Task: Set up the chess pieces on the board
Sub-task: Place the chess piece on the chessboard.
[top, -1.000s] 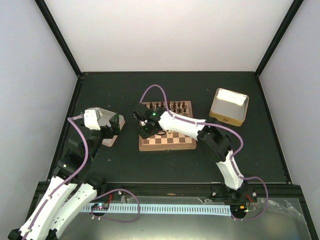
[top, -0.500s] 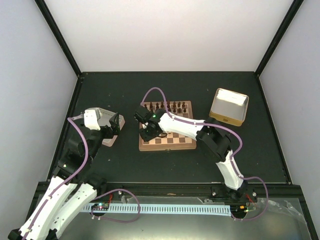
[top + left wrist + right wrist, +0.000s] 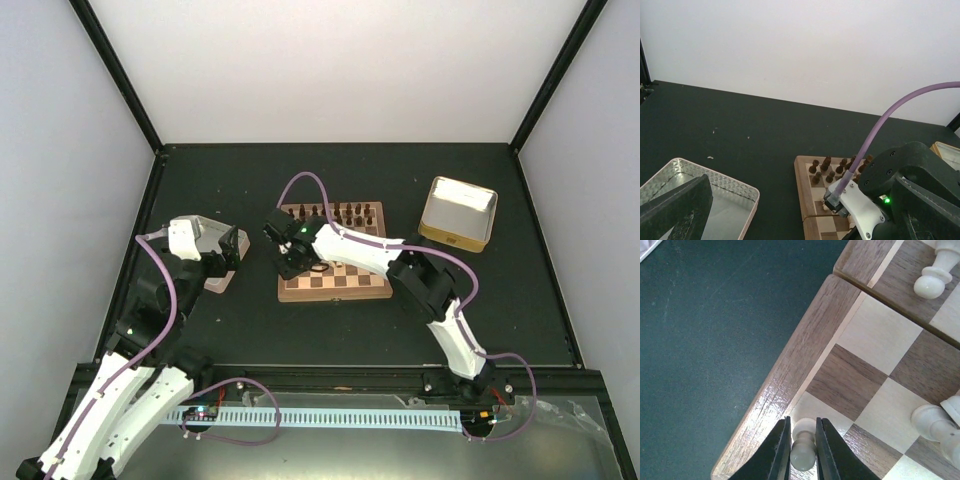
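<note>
On the board's (image 3: 790, 370) left edge, on a light square just beside the brown rim, we record item one: a pale pawn (image 3: 802, 452), upright and caught between the two dark fingers (image 3: 777, 452) of the right tool (image 3: 802, 447). We note both fingers pressed to its sides, so this tool is closed narrowly on the pawn. We cannot tell whether its base touches the square or is just clear of it.

Item two: further pale chess pieces (image 3: 930, 280) on the same board, one beyond the fold seam and another near the right side of the wrist view, each well apart from the held pawn.

Item three: dark pieces (image 3: 340, 212), ranked along the far rows.

Item four: the board itself sits mid-tabletop, with the right arm reaching across it from the near right.

Item five: the left tool (image 3: 235, 250), hovering over a shallow pale tray (image 3: 740, 187) left of the board. We enter it as spread wide, with nothing held; both fingers show in its own camera.

Item six: a second tray (image 3: 460, 205), gold-rimmed, at the far right, well apart from the board.

Item seven: a purple cable (image 3: 300, 180) looping above the right wrist.

Item eight: the dark tabletop (image 3: 250, 180) carrying it all.
</note>
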Controlling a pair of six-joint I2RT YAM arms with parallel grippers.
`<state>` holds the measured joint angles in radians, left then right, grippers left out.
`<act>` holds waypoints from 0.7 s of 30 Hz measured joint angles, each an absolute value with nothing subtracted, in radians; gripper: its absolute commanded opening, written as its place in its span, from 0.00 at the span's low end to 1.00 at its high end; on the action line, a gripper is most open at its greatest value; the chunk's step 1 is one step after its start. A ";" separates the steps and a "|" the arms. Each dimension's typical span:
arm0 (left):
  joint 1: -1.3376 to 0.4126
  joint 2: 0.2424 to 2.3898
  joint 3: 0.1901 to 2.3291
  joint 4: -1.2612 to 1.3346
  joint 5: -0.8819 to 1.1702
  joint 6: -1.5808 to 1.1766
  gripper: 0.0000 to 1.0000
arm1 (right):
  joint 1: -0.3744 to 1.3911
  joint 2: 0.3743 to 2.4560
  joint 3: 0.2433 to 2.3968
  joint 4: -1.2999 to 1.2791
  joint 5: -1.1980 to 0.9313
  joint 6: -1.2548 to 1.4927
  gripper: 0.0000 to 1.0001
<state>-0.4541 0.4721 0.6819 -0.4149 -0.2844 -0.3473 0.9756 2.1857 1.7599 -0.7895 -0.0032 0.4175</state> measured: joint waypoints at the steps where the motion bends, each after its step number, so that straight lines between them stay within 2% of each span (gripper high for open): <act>1: -0.454 0.472 0.682 -0.415 -0.285 -0.347 0.99 | 0.976 2.188 1.762 -0.789 -0.003 0.418 0.21; 5: -0.454 0.472 0.682 -0.415 -0.285 -0.347 0.99 | 0.976 2.191 1.765 -0.792 -0.002 0.421 0.29; 10: -0.454 0.472 0.682 -0.415 -0.285 -0.347 0.99 | 0.976 2.190 1.765 -0.794 0.000 0.422 0.34; 15: -0.454 0.472 0.682 -0.414 -0.286 -0.347 0.99 | 0.973 2.149 1.755 -0.785 0.026 0.432 0.35; 21: -0.454 0.472 0.682 -0.414 -0.288 -0.347 0.99 | 0.938 1.993 1.662 -0.723 0.076 0.475 0.35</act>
